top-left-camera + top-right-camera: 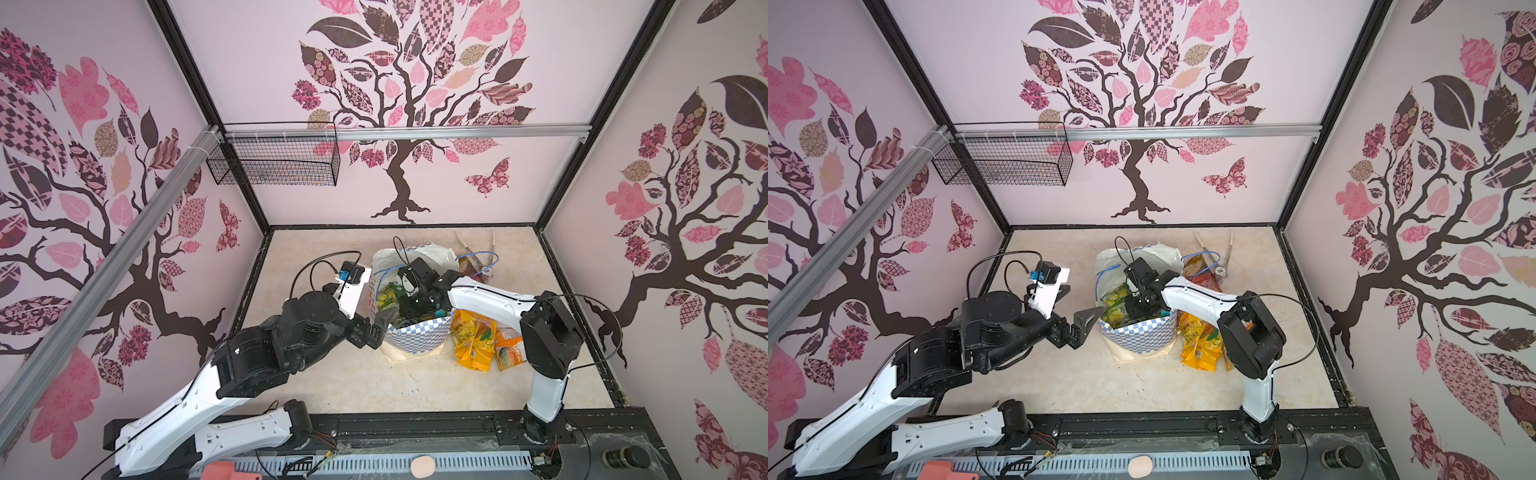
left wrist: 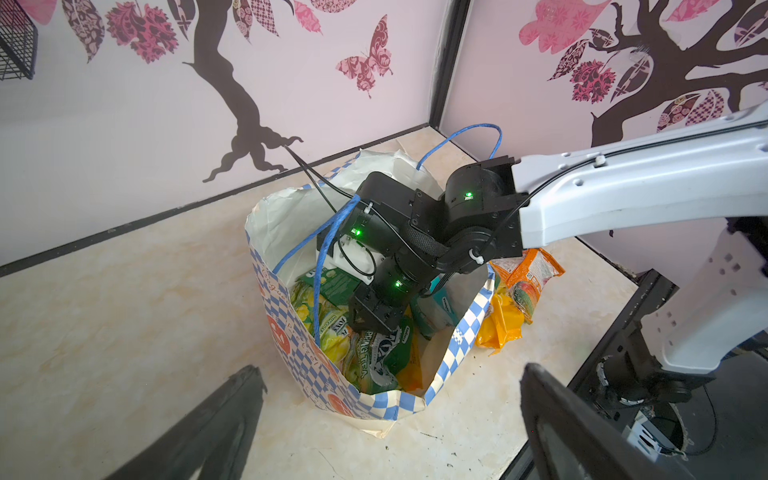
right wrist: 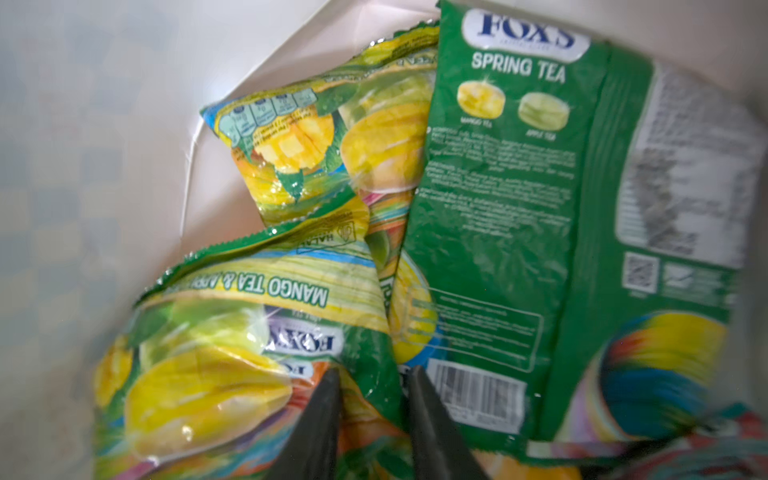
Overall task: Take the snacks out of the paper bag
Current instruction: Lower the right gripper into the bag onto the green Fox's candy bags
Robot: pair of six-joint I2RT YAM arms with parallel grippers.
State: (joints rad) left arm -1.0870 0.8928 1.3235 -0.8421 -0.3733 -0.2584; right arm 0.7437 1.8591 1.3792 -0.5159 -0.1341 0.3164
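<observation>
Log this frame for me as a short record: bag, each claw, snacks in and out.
paper bag: upright, mouth open
left claw: open, outside the bag by its rim, holding nothing
right claw: down inside the bag, closing on a fold of a green-yellow packet
snacks out: orange and yellow packets beside the bag
snacks inside: several green and yellow packets

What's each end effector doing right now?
Left end effector: open, holding nothing.
Right end effector: closing on a Fox's Mango Tea packet in the paper bag.
</observation>
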